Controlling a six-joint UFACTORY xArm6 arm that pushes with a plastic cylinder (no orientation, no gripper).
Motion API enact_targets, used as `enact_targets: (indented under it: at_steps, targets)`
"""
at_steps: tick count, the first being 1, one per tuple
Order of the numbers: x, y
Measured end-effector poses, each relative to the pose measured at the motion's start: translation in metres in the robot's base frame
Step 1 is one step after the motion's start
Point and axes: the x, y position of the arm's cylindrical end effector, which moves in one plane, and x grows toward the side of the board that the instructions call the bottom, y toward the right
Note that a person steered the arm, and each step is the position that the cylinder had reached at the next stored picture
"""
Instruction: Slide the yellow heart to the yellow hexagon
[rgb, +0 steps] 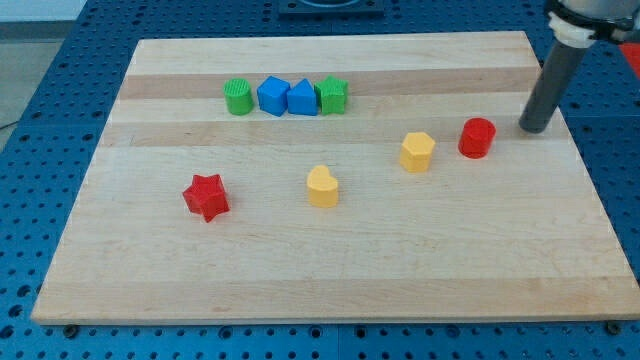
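Observation:
The yellow heart (322, 186) lies near the middle of the wooden board. The yellow hexagon (418, 151) lies up and to the right of it, about a hand's width away. My tip (533, 129) touches the board near its right edge, right of the red cylinder (477, 138) and well right of both yellow blocks. It touches no block.
A row of blocks sits at the upper left of the board (300, 270): green cylinder (238, 96), blue block (272, 95), blue block (303, 98), green block (332, 95). A red star (206, 196) lies left of the heart.

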Motion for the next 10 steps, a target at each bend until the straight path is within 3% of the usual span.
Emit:
enact_targets:
  at_steps: [3, 5, 6, 7, 9, 10]
  targets:
    - [0.021, -0.069]
    - [0.037, -0.060]
    - [0.095, -0.044]
    - [0.126, -0.077]
    - [0.124, -0.207]
    - [0.125, -0.215]
